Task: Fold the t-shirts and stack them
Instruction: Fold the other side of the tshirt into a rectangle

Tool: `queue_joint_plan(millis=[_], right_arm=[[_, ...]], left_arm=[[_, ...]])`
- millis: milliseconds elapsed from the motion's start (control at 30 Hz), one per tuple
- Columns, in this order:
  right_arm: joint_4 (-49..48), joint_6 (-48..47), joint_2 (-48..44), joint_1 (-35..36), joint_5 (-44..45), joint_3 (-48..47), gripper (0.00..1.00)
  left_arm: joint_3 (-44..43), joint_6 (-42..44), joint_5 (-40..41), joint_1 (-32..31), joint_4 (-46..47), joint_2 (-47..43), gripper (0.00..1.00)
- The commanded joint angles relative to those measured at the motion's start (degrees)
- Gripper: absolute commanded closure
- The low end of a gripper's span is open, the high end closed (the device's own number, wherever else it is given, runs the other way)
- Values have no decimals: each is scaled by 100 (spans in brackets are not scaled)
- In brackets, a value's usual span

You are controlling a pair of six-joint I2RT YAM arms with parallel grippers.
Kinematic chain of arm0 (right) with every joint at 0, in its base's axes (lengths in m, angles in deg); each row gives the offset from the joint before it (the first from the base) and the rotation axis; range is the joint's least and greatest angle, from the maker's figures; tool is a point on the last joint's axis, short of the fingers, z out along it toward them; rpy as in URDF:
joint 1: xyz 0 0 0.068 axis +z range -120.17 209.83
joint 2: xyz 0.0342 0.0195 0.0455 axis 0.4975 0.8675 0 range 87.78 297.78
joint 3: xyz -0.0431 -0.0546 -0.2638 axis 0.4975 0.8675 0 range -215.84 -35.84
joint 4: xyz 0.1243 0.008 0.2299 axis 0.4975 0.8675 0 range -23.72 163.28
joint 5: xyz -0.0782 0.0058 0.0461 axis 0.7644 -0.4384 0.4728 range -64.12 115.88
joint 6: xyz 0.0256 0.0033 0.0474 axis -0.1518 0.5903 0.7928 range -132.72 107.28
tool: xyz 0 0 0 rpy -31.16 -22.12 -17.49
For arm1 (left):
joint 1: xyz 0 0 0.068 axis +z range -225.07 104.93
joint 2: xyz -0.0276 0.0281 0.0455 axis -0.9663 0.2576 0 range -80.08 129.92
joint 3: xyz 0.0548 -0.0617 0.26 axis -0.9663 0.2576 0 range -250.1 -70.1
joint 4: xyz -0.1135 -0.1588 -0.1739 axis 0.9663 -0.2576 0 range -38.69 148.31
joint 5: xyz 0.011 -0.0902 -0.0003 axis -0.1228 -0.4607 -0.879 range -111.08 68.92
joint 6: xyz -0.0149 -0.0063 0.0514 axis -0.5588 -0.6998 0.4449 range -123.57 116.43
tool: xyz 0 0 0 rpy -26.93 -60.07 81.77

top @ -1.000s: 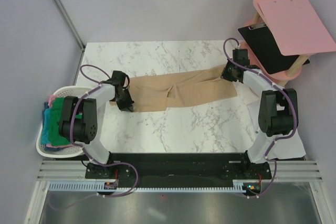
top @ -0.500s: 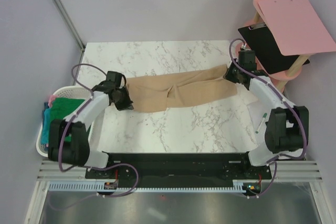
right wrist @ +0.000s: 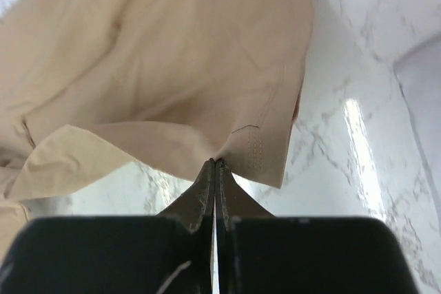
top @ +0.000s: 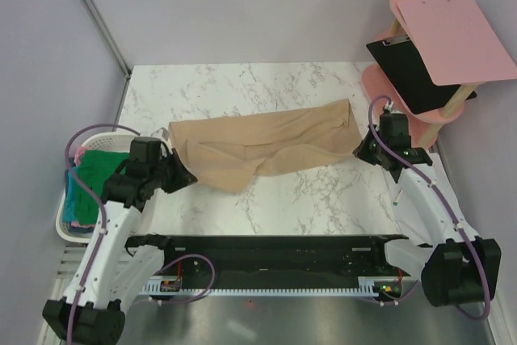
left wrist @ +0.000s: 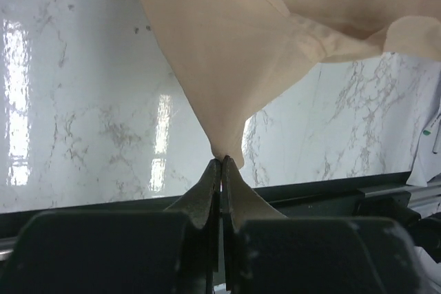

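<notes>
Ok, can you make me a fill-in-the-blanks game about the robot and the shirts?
The left gripper and right gripper both pinch the ____ t-shirt.
The white basket sits on the robot's ____ side.
The top t-shirt in the basket is ____.
Missing words: tan, left, green.

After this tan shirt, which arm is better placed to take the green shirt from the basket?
Left: the basket with the green shirt sits beside the left arm; the right arm is across the table.

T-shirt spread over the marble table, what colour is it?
Plain tan, no pattern; the t-shirt shows best in the top external view.
</notes>
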Motion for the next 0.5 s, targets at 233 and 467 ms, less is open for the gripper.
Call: queue_joint_plan(millis=[233,467], right_arm=[[1151,447,-1216,10,-174,1090,100],[1503,447,-1708,10,-305,1443,100]], left_arm=[[-502,-506,-260,-17,-2833,-1924,98],[-986,-550,-154,-17,-3995,-2452,98]])
